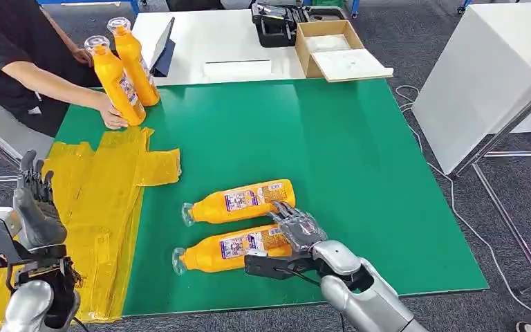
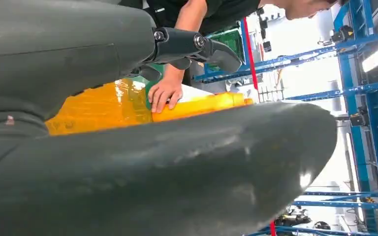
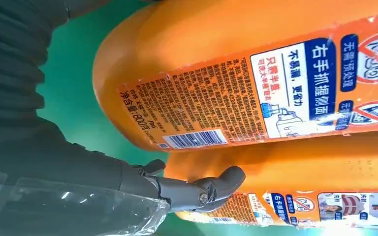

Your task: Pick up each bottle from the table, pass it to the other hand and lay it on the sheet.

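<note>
Stood at a green table [image 1: 332, 152], grey carpet around, white tables beyond. Saw yellow sheet [image 1: 104, 200] at near left. Right hand [image 1: 297, 227], fingers spread, rested between two lying bottles [image 1: 238, 202] [image 1: 228, 250]. Left hand [image 1: 36, 207] raised, fingers apart, empty. Person's hand [image 1: 113, 114] held upright bottles [image 1: 117, 81] far left.

Four orange bottles are on the green desk [image 1: 359, 173]: two lying on their sides, the farther lying bottle [image 1: 242, 201] and the nearer lying bottle [image 1: 229, 249], and two standing upright at the far left corner, the front upright bottle [image 1: 116, 81] and the back upright bottle [image 1: 135, 61]. One yellow sheet [image 1: 104, 200] lies along the left side. One open cardboard box [image 1: 332, 47] sits beyond the desk.
</note>
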